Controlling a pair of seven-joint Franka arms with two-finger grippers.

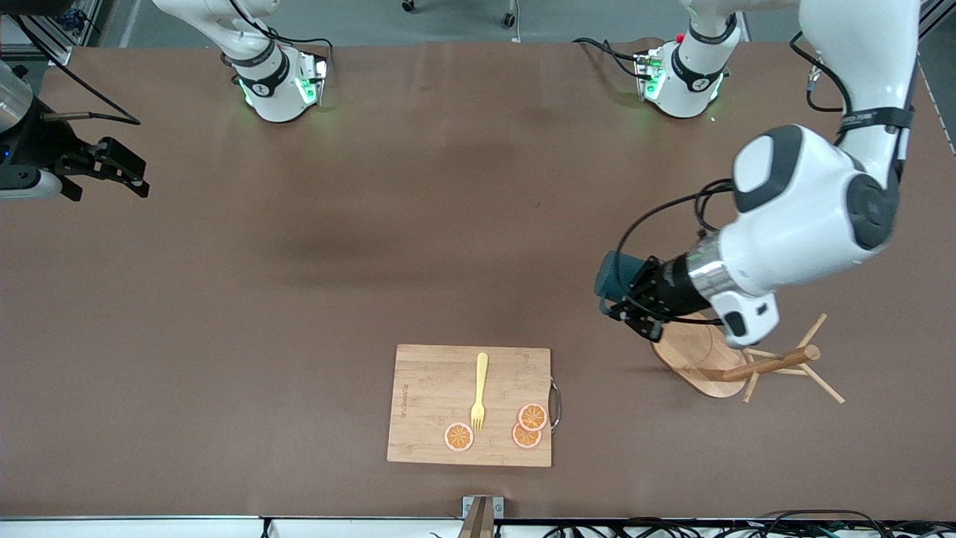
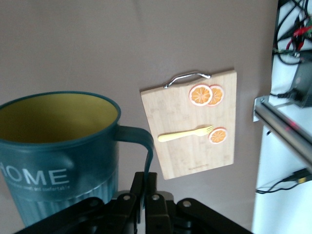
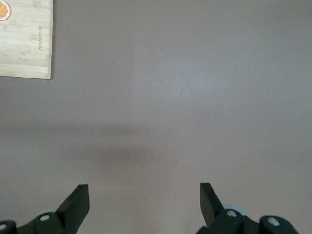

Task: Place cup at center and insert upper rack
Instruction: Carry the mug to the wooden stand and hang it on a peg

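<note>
Nearest the front camera we see one bamboo cutting board [image 1: 469,405] with a metal handle on the edge toward the left arm's end of the table; on it lie one yellow fork [image 1: 479,391] and three orange slices [image 1: 458,436], two of them overlapping at the handle side and one apart, near the fork's tines. A little farther from the camera, toward the left arm's end of the table, we find one upper rack [image 1: 728,362], a light wooden mug tree standing upright, its oval base partly hidden under the left arm and its post and thin pegs pointing upward. The left gripper [image 1: 635,302] hangs over the table just beside the rack's base, its jaws pinching the handle of the one cup [image 2: 58,156], a dark teal mug with a yellow inside and white "HOME" lettering, carried in the air. Farthest from the camera, the right gripper [image 3: 144,204] waits over bare table at the right arm's end, its jaws spread wide with nothing between them.
</note>
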